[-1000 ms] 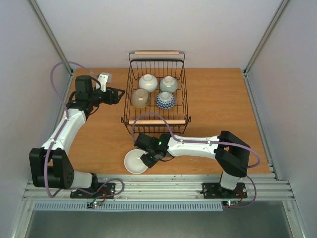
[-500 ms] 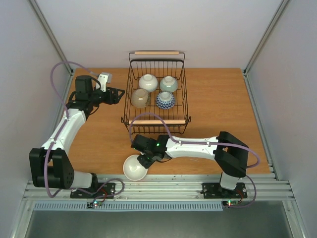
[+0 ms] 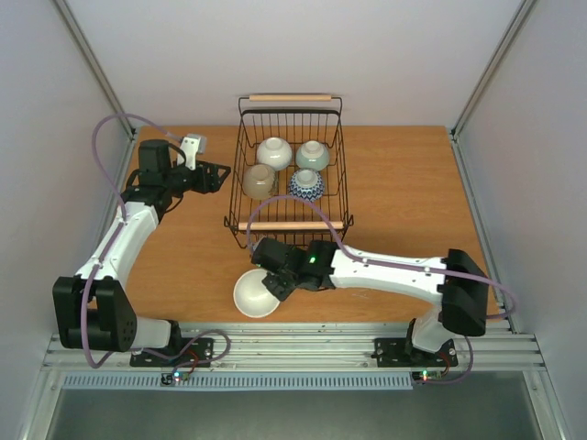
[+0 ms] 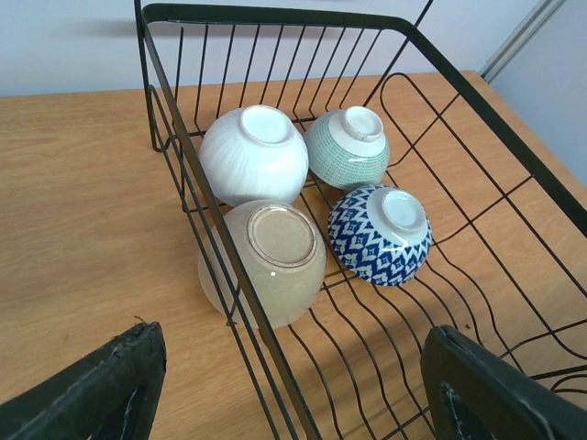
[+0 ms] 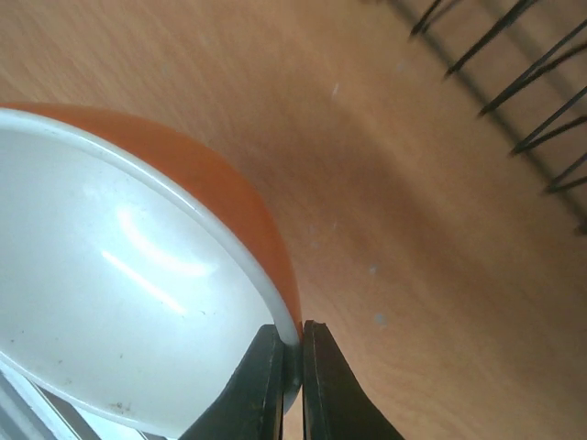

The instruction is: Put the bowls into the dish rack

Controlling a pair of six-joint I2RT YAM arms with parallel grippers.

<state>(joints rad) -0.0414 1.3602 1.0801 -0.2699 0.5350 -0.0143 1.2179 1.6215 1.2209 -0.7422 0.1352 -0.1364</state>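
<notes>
The dish rack [image 3: 341, 188] is a black wire basket with two wooden handles at the table's back middle. Several bowls lie upside down in it: a cream-white one [image 4: 254, 153], a pale green one [image 4: 348, 147], a tan one [image 4: 269, 259] and a blue-and-white one [image 4: 381, 234]. My right gripper [image 3: 275, 285] is shut on the rim of an orange bowl with a white inside [image 3: 255, 294], held near the table's front edge; the right wrist view shows its fingers [image 5: 267, 385] pinching the rim [image 5: 165, 302]. My left gripper [image 3: 217, 176] is open and empty at the rack's left side.
The metal rail [image 3: 303, 348] runs along the table's front edge just below the held bowl. Grey side walls stand left and right. The rack's near wooden handle [image 3: 289, 225] lies just behind the right arm.
My right gripper has lifted the orange bowl's rim and shifted it slightly right and back; the right arm's elbow has swung out to the right. The left arm has not moved.
</notes>
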